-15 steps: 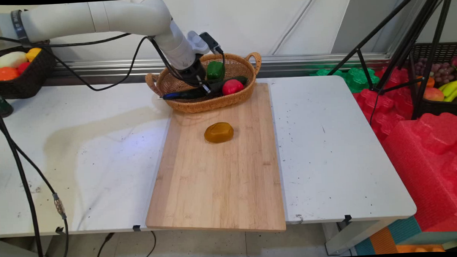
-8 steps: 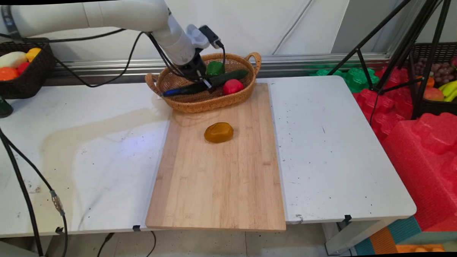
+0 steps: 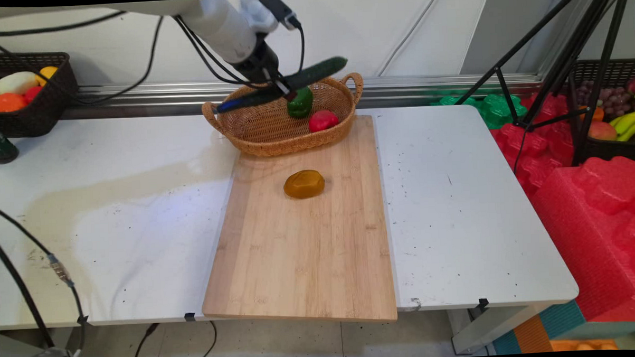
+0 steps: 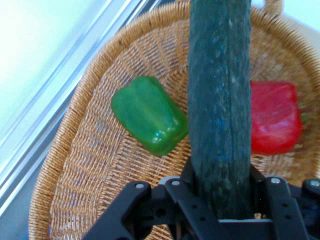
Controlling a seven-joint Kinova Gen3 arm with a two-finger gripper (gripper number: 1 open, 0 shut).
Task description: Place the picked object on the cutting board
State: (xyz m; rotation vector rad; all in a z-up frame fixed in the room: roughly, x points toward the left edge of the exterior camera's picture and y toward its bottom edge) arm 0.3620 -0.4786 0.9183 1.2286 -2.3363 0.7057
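My gripper (image 3: pixel 278 87) is shut on a long dark green cucumber (image 3: pixel 314 73), held nearly level in the air above the wicker basket (image 3: pixel 274 138). In the hand view the cucumber (image 4: pixel 220 100) runs straight up from between the fingers of my gripper (image 4: pixel 220 210). Below it in the basket (image 4: pixel 85 165) lie a green pepper (image 4: pixel 150 115) and a red pepper (image 4: pixel 275 117); the main view shows the green pepper (image 3: pixel 300 102) and the red pepper (image 3: pixel 323 120) too. A brown, rounded potato-like thing (image 3: pixel 304 183) lies on the wooden cutting board (image 3: pixel 304 253) in front of the basket.
A dark basket (image 3: pixel 40 103) of produce stands at the table's far left. Black tripod legs (image 3: pixel 556 59) and red foam blocks (image 3: pixel 588 211) stand to the right, off the table. Black cables (image 3: pixel 30 283) hang at the left front.
My gripper has risen out of the basket with the cucumber, which went from lying in the basket to hanging above its rim. The peppers and the brown thing stayed put.
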